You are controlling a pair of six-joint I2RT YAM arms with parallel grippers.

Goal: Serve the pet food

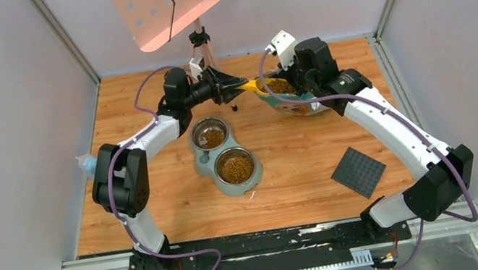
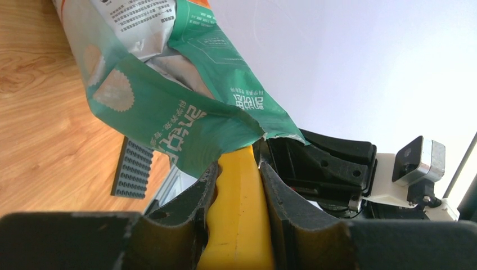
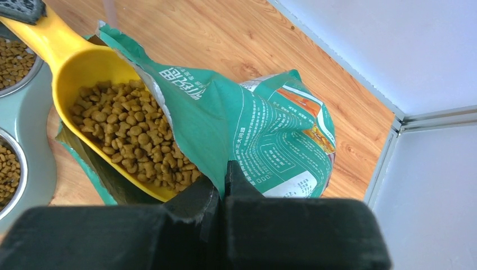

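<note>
Right jaws pinch bag [image 3: 264, 129]; left jaws grip scoop [image 3: 76, 66] of kibble [image 3: 129, 135], seemingly inside it.

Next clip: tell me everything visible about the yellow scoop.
The yellow scoop looks like smooth glossy plastic: a deep rounded bowl and a flat straight handle. The left claw clamps the handle from both sides. The bowl sits roughly level in the open mouth of the teal bag, filled with brown kibble; the bag's cut edge drapes over one side.
</note>
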